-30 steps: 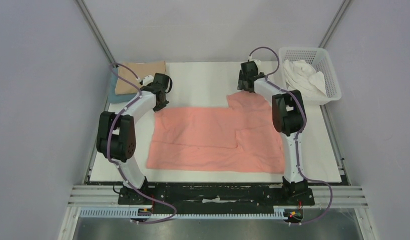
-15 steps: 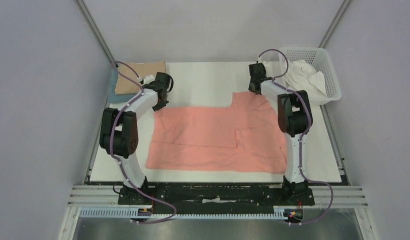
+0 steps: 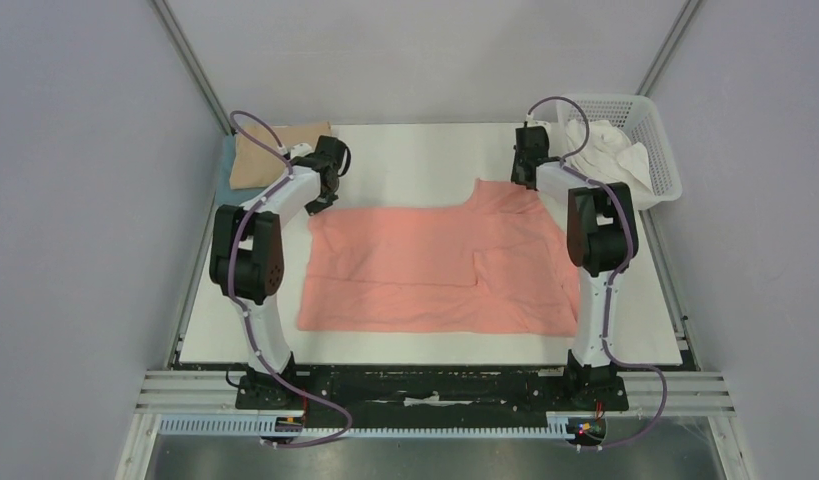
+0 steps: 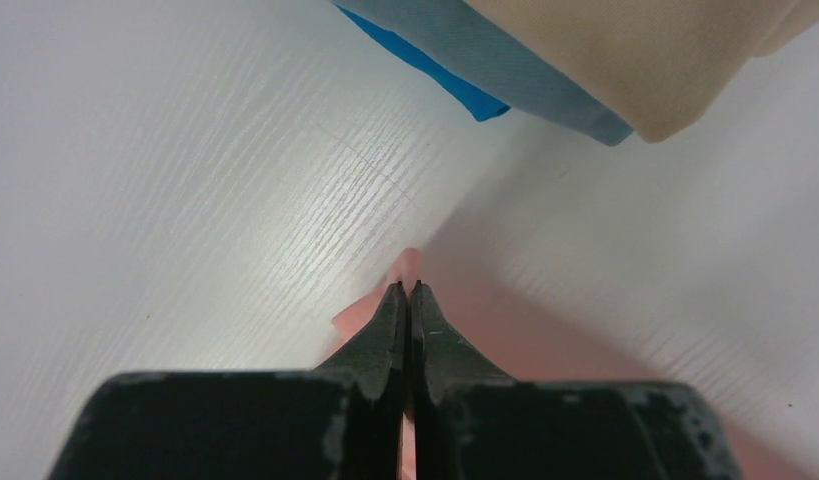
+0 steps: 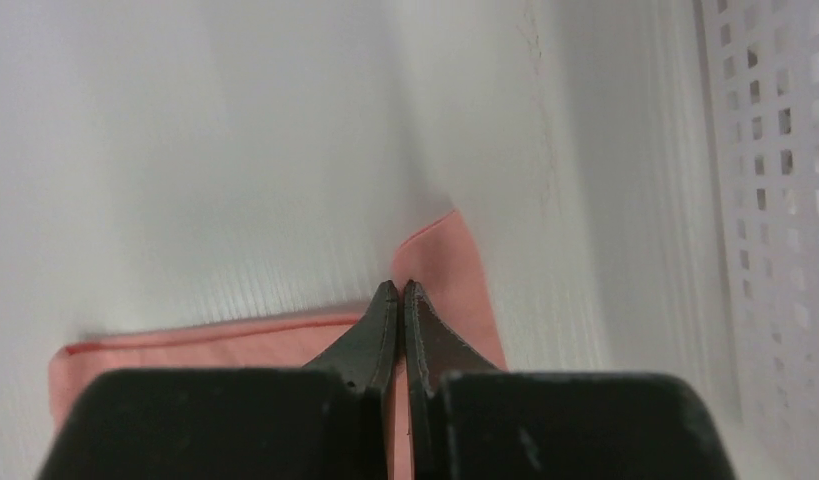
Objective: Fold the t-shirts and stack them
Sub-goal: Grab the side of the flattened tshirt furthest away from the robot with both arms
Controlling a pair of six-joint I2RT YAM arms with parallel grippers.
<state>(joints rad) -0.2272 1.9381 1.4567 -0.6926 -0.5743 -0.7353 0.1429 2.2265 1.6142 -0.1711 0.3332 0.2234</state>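
Shift since a second ago: the right gripper (image 3: 522, 183) is carried right, toward the basket (image 3: 647, 108), and the left gripper (image 3: 320, 207) slightly toward the far side; the salmon-pink shirt (image 3: 435, 265) is drawn along with them.
Left gripper: fingers (image 4: 385, 320) pressed together, a far left corner of the salmon-pink shirt pinched between them.
Right gripper: tips closed on the far right corner of the same shirt.
Salmon-pink shirt: spread flat mid-table (image 3: 415, 150), a folded flap at its right.
Tan shirt (image 3: 275, 155): folded at far left, laid on the blue shirt (image 3: 228, 170).
White shirt (image 3: 605, 150): crumpled in the basket, far right.
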